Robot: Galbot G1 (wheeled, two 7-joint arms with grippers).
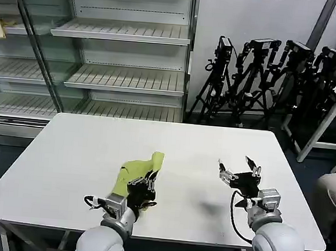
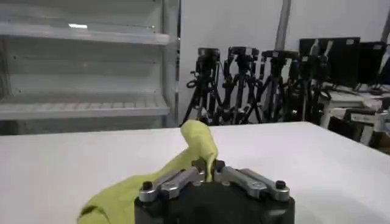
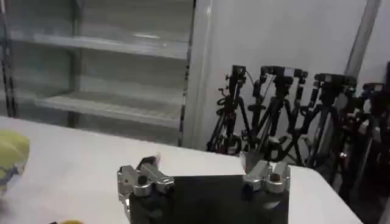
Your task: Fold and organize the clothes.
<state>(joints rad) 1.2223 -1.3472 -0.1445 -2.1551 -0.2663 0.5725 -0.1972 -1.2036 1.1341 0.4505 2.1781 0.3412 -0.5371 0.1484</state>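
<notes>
The left tool (image 1: 143,187) is pressed together on the lime T-shirt (image 1: 136,172), pinching a fold of the fabric between its fingertips (image 2: 210,165). The shirt sits bunched on the white counter (image 1: 84,154), toward its near edge. The right tool (image 1: 239,169) hovers spread wide above the counter, holding nothing, well apart from the shirt.
</notes>
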